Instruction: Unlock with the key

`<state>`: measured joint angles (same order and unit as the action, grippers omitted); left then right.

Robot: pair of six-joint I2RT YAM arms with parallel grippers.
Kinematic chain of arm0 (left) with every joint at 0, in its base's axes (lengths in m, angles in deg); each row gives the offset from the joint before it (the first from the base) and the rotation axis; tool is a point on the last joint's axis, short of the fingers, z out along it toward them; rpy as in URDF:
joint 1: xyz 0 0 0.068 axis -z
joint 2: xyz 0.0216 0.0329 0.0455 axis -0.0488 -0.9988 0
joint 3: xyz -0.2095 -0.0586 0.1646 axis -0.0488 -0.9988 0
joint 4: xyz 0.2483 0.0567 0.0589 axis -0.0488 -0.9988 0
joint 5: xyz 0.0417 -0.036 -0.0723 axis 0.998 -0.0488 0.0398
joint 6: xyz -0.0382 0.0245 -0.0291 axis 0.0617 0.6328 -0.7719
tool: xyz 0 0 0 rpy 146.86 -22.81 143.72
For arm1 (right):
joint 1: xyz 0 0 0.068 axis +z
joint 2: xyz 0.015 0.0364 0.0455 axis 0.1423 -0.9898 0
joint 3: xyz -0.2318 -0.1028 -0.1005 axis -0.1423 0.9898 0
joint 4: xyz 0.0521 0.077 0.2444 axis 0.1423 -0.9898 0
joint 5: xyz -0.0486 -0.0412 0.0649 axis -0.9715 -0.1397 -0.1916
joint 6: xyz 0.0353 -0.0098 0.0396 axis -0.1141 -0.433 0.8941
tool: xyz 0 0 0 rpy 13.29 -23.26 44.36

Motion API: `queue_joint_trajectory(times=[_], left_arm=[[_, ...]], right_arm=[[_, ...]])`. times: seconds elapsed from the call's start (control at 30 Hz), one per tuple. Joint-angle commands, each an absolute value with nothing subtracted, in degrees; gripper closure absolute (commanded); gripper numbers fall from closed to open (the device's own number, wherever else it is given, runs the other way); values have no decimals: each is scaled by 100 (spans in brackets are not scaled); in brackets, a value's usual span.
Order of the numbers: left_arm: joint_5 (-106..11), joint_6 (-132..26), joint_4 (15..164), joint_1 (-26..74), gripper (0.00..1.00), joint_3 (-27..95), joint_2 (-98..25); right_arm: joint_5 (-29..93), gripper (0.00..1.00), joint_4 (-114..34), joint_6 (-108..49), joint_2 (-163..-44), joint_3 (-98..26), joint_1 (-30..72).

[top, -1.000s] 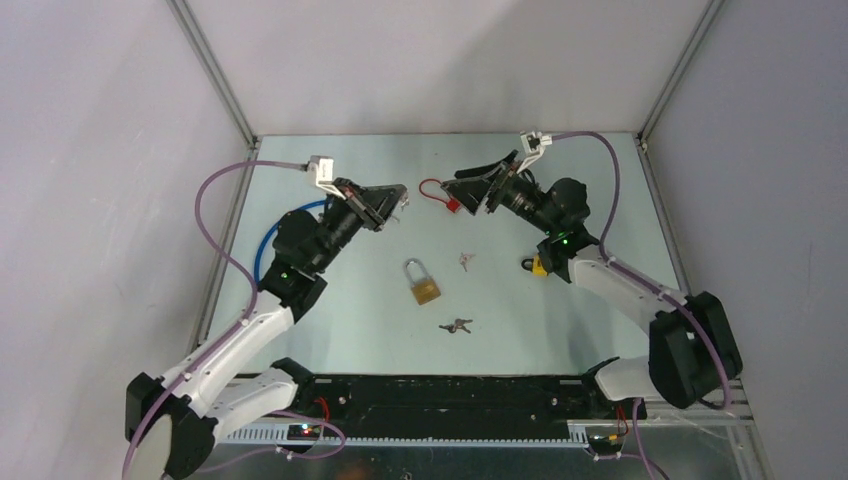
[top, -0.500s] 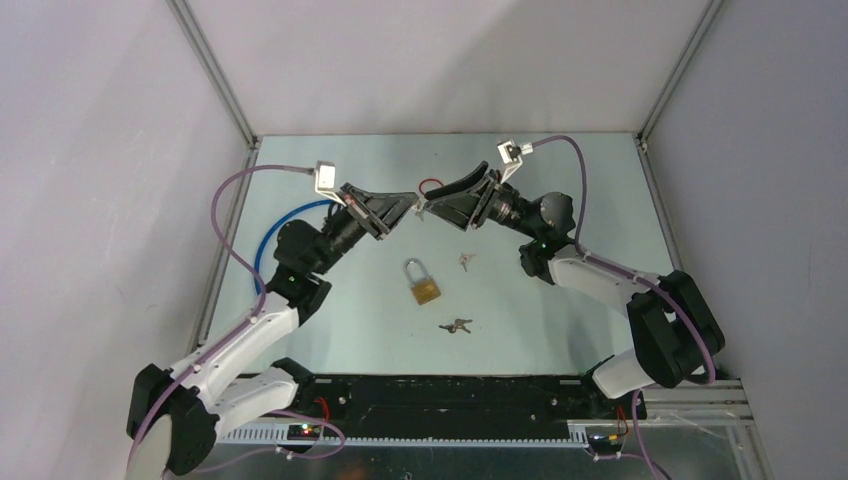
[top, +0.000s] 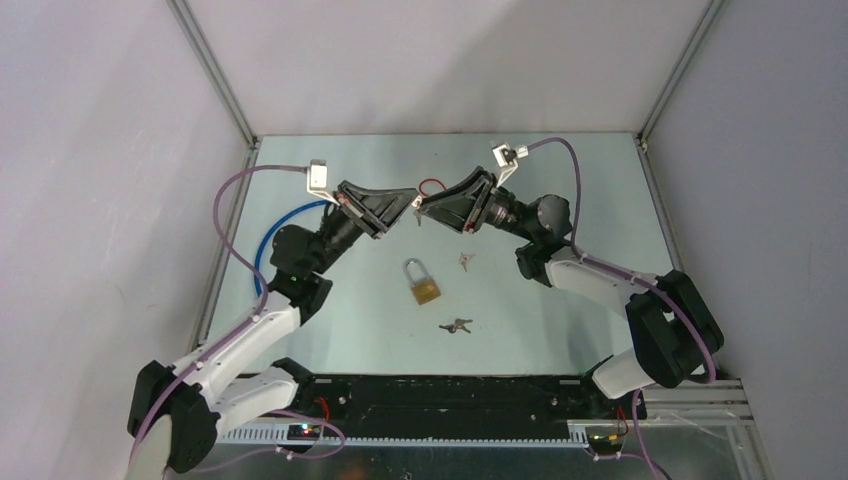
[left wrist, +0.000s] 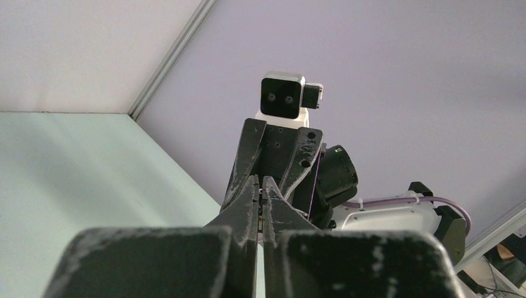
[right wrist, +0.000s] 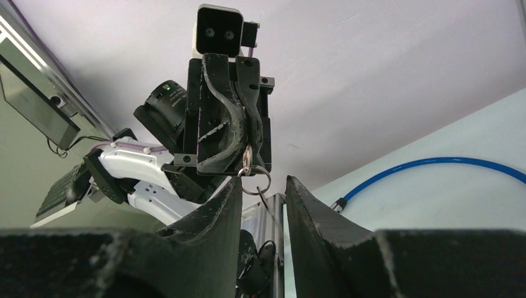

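Left gripper [right wrist: 242,165] pinches key [right wrist: 249,160]; left wrist view hides it.

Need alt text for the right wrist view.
Seen head-on, the left gripper is shut on a key, and the key's ring hangs between the parted fingers of the right gripper in the foreground. A blue cable lies on the table at right.

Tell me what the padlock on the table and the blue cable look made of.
Padlock: the body is yellow-gold with a dull sheen, likely brass. Its shackle is silvery grey, likely steel. Blue cable: probably plastic or rubber sheathing, since it is smooth, evenly coloured and bends in a soft curve.
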<state>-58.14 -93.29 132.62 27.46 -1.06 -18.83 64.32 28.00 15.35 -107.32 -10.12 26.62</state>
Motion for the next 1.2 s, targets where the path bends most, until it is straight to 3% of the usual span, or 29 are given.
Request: queue_joint_trajectory(times=[0.0,0.87,1.17], left_arm=[[-5911,-9442,13637,2798,100,-149,-1928],[-5969,-9479,13685,2884,100,-255,-2066],[-5952,-9386,13685,2885,100,-259,-1868]], right_arm=[[6406,65,3061,1433,-10686,-1129,2739],[6414,72,3242,1490,-10465,-1058,2753],[6442,59,3147,1524,-10449,-1058,2697]])
